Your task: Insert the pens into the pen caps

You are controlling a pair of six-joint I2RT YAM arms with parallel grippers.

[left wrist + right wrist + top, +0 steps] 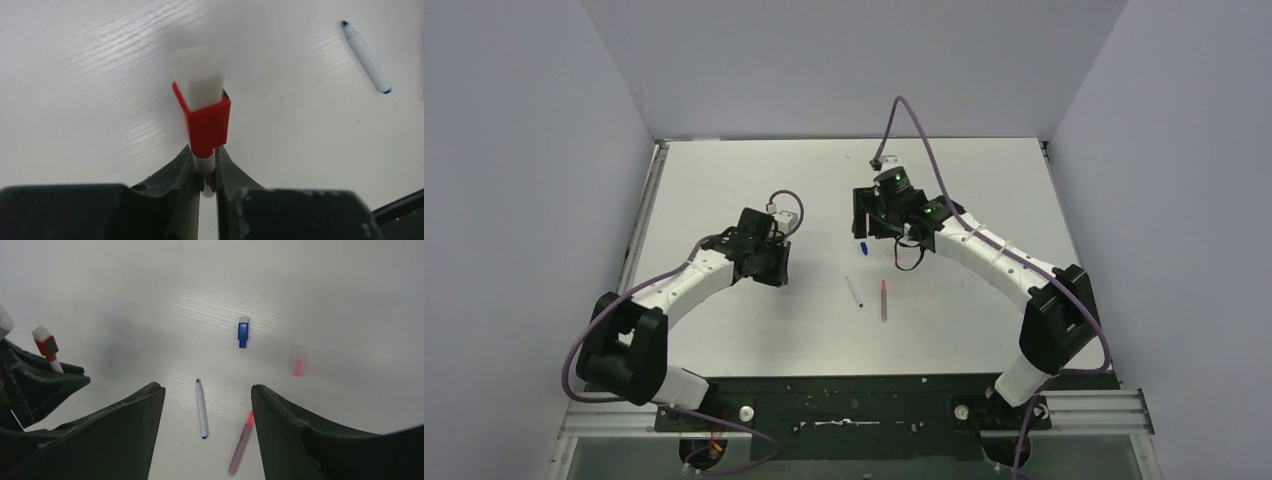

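Table (150, 290), right pincer (207, 388) downward, jaws apart

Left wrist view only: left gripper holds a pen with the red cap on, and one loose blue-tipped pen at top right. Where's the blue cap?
Observer: The blue cap lies loose just beyond the blue-tipped pen, not touching it.
Operator: Pink cap and its pen?
Observer: The pale pink cap lies apart from the blue cap, past the tip of the pinkish pen, which is uncapped.
Operator: Right gripper busy?
Observer: No, the right gripper is open above both loose pens and holds nothing.
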